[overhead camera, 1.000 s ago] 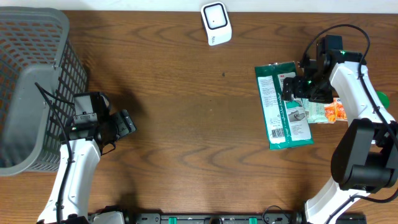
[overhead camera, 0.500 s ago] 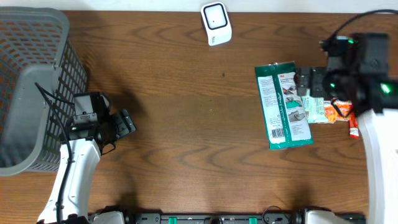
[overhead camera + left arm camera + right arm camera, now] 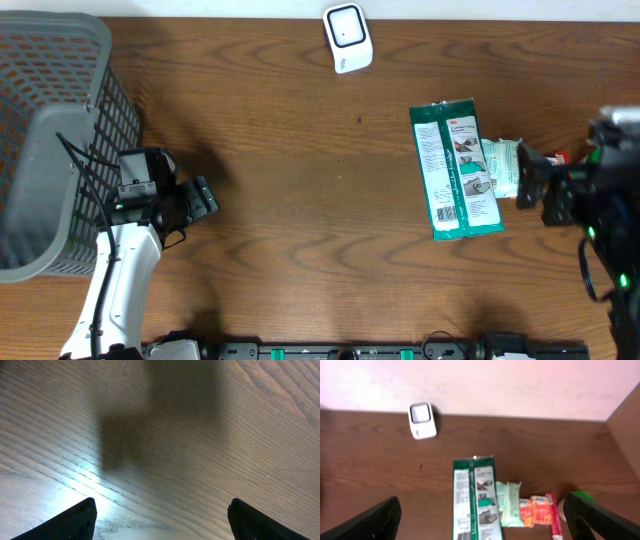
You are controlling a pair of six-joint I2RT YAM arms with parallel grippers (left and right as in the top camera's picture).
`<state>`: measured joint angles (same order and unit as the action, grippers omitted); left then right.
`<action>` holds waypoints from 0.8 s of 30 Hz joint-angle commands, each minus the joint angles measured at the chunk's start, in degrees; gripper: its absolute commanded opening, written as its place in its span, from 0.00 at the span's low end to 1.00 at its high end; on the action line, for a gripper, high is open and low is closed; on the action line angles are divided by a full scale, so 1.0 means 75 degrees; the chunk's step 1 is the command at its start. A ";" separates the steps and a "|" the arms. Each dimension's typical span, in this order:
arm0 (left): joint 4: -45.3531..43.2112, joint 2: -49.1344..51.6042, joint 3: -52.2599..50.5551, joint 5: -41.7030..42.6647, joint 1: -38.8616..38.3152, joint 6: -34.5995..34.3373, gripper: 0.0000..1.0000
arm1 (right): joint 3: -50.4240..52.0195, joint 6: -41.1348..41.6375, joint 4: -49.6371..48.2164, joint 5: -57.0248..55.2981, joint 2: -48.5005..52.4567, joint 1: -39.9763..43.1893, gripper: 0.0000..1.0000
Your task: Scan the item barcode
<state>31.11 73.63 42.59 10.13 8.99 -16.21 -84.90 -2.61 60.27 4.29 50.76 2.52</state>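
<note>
The white barcode scanner stands at the table's far edge, also visible as the scanner in the right wrist view. A long green-and-white package lies flat on the right. A pale green wipes pack lies against its right side. My right gripper hangs open to the right of these, holding nothing. From the right wrist, the gripper looks down on the package, the wipes pack and two orange packs. My left gripper stands open over bare wood, far to the left.
A grey mesh basket fills the far left corner. A red tube and a green object lie right of the orange packs. The left gripper has only table under it.
My right arm has drawn back from above the packages toward the right edge and risen, staying open. The packages and the left arm have not moved.
</note>
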 commanded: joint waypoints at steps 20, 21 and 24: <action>0.0015 0.0000 0.0015 -0.0073 0.0055 0.0064 0.85 | 0.5045 -0.0082 -0.2439 0.0090 -0.5537 -0.0251 0.99; 0.0017 0.0000 0.0015 -0.0073 0.0055 0.0064 0.85 | 0.5243 -0.0082 -0.2602 0.0102 -0.5671 -0.0251 0.99; 0.0017 0.0000 0.0015 -0.0076 0.0055 0.0064 0.85 | 0.6228 0.0009 -0.3526 0.0108 -0.6306 -0.0251 0.99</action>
<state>31.09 73.60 42.59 10.13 8.99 -16.21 -42.22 -2.72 35.77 4.38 6.26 0.97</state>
